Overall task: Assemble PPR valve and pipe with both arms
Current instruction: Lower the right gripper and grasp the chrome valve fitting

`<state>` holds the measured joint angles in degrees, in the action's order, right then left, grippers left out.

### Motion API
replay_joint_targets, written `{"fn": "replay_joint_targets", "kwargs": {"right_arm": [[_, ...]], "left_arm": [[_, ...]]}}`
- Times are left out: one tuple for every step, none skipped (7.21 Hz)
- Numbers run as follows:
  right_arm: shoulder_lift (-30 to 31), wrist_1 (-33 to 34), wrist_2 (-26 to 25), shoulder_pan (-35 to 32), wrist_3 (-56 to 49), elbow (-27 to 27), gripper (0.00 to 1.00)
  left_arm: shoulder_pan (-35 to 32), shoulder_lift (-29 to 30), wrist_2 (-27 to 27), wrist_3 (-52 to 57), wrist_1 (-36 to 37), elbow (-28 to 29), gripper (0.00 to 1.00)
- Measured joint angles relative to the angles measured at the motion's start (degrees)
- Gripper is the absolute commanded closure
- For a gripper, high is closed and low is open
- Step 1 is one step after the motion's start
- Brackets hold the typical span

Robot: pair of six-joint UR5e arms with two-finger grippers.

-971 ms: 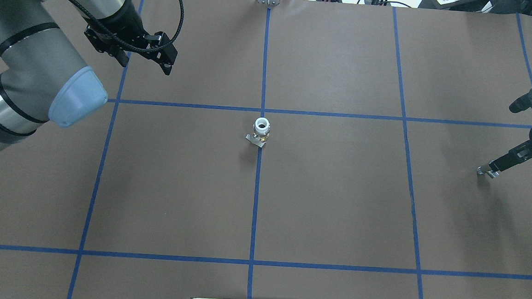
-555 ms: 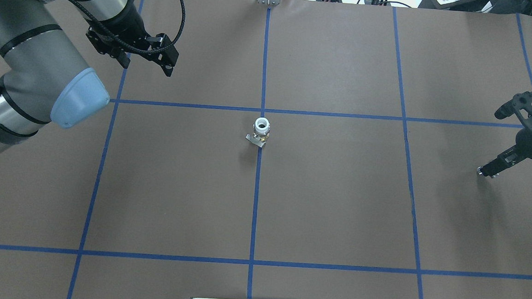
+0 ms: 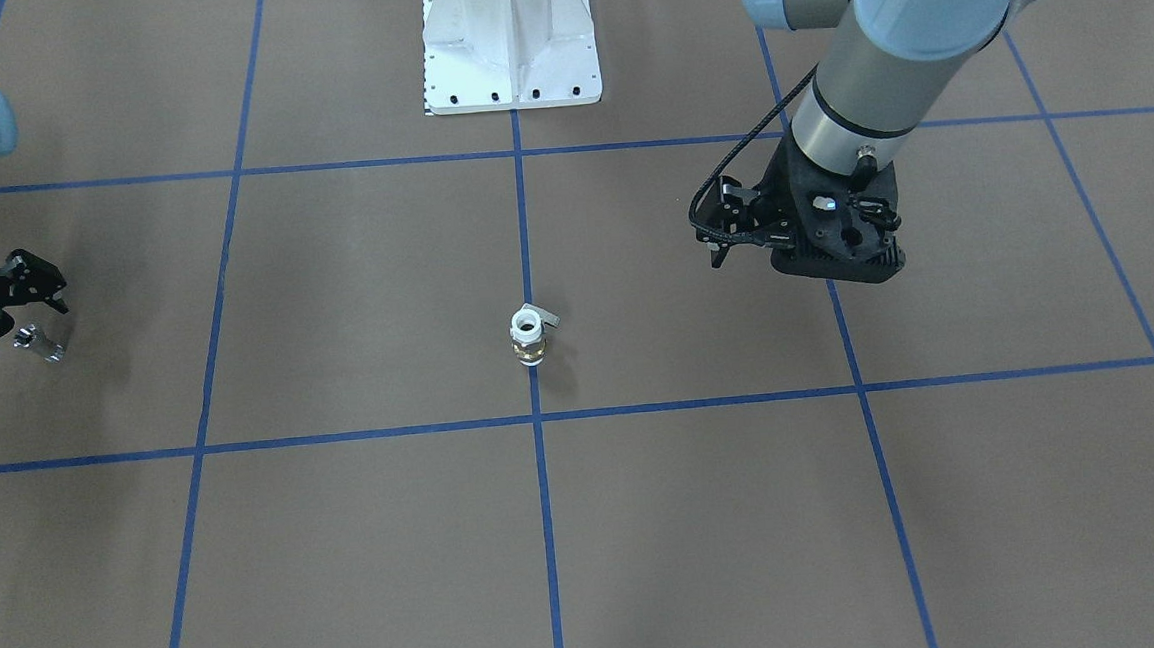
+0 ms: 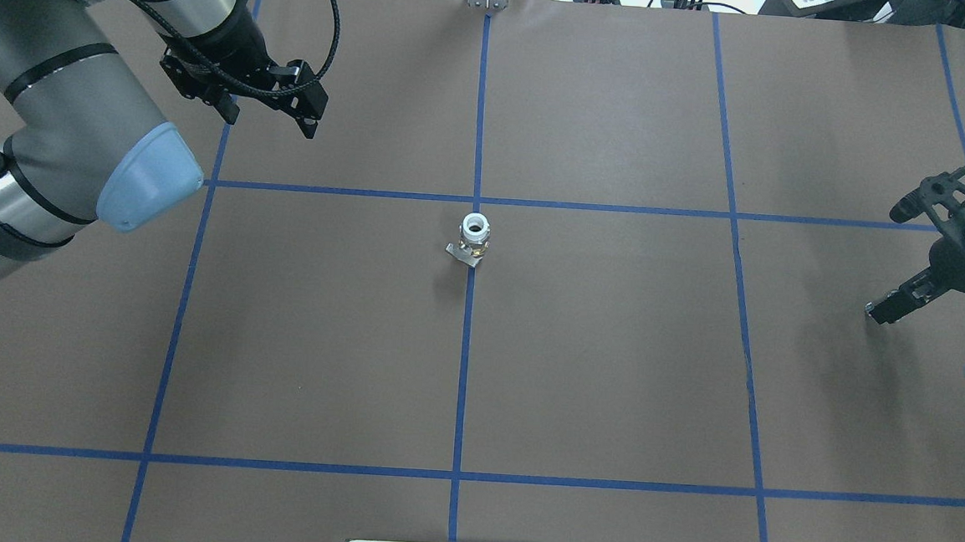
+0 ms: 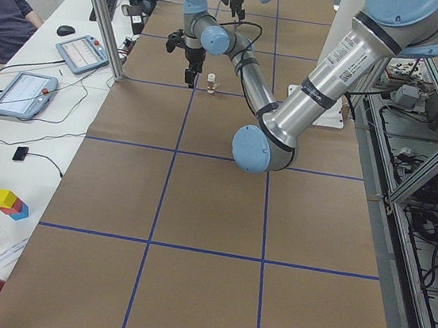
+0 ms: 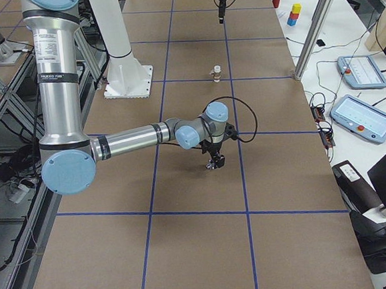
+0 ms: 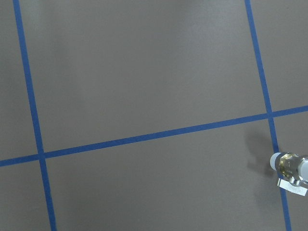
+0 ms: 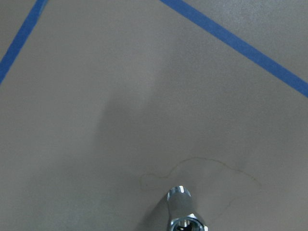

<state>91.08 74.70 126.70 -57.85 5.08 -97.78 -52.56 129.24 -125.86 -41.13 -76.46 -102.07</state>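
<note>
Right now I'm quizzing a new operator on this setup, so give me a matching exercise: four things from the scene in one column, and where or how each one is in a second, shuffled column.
Things:
1. PPR valve
2. pipe
3. left claw
4. white pedestal

States:
A. lying on the table by the open right claw, far out on the robot's right
B. open and empty, above the table
C. upright on the centre blue tape line, with nothing touching it
D. at the edge nearest the robot's base

Pairs: 1-C, 2-A, 3-B, 4-D.
</note>
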Motion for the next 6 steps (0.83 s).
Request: {"fn": "replay_joint_targets", "kwargs": {"right_arm": [[-0.3,0.0,0.1,0.0,-0.2,0.6,0.24],[-1.0,0.1,0.2,0.0,-0.2,1.4,0.28],[-1.5,0.1,0.4,0.0,-0.3,2.0,0.36],[-1.9,0.1,0.6,0.0,-0.3,2.3,0.49],[-2.0,0.2,0.7,0.0,-0.3,2.4,0.49],[-2.1,0.2,0.7,0.0,-0.3,2.4,0.49]], "left_arm": [[0.0,0.0,0.0,0.0,0.0,0.0,0.00],[0.1,0.0,0.0,0.0,0.0,0.1,0.00],[0.1,0.0,0.0,0.0,0.0,0.1,0.00],[0.1,0.0,0.0,0.0,0.0,0.1,0.00],[0.1,0.0,0.0,0.0,0.0,0.1,0.00],[0.1,0.0,0.0,0.0,0.0,0.1,0.00]]}}
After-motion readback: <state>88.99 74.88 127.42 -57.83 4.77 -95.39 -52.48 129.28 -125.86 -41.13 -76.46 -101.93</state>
